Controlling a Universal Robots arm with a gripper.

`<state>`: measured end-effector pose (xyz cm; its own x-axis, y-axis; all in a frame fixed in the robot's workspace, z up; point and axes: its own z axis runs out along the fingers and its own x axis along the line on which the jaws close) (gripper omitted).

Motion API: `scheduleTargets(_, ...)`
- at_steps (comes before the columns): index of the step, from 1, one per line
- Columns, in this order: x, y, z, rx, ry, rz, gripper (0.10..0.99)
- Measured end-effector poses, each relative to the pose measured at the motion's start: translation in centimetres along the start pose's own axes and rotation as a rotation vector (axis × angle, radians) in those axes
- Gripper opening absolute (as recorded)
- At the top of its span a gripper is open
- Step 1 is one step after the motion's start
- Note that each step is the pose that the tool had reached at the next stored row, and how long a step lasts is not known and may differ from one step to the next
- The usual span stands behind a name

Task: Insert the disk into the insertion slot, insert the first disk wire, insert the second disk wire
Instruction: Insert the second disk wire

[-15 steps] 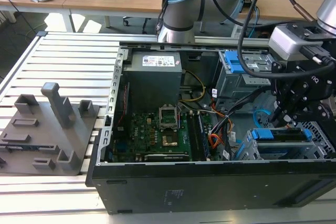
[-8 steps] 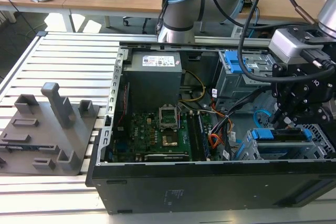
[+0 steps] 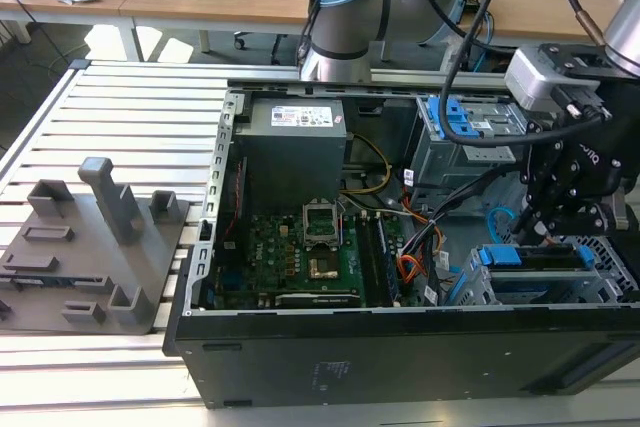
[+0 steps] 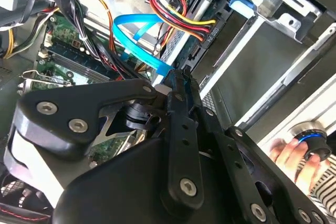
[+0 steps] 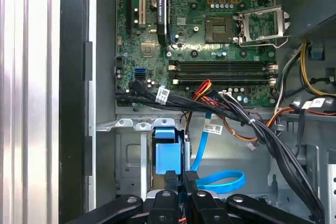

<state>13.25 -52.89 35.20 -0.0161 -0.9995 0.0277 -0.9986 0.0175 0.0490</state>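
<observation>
The disk [image 3: 545,255], edged in bright blue plastic, sits in the low perforated metal insertion slot [image 3: 610,267] at the near corner of the open computer case [image 3: 400,347], on the exterior view's right. Its blue carrier also shows in the first wrist view, just past the tips of the hand. The thin light-blue second disk wire [image 5: 223,181] curves in a loop on the case floor beside the slot, one run of it rising toward the circuit board [image 5: 210,30]; in the second wrist view the same blue loop [image 4: 137,34] lies close to the fingertips.

The black hand [image 5: 181,179] hangs right over the disk's end with its two fingers drawn close together, pinching something small and pale at the end of the blue wire, though I cannot tell for sure what it grips. A bundle of red, yellow and black wires [image 4: 181,11] runs to a plug just beyond. A taller grey cage with a blue handle [image 3: 470,122] stands behind. A person's hand [image 4: 296,156] rests on a round blue-ringed knob. The case lies on a slatted metal counter [image 3: 120,117] next to a grey fixture plate [image 3: 95,247].
</observation>
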Motion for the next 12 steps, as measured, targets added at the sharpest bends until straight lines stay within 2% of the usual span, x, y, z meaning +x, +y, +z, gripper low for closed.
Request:
scheduleTargets(1, 0.09, 0.0, 0.03, 0.0, -0.0142, 0.001, 0.165)
scheduleTargets(3, 0.24, -0.02, 0.16, 0.0, -0.0188, 0.002, 0.165)
scheduleTargets(9, 0.48, -0.05, 0.36, -0.001, -0.0215, 0.038, 0.165)
scheduleTargets(12, 0.54, -0.39, 0.39, -0.001, -0.0248, 0.038, 0.165)
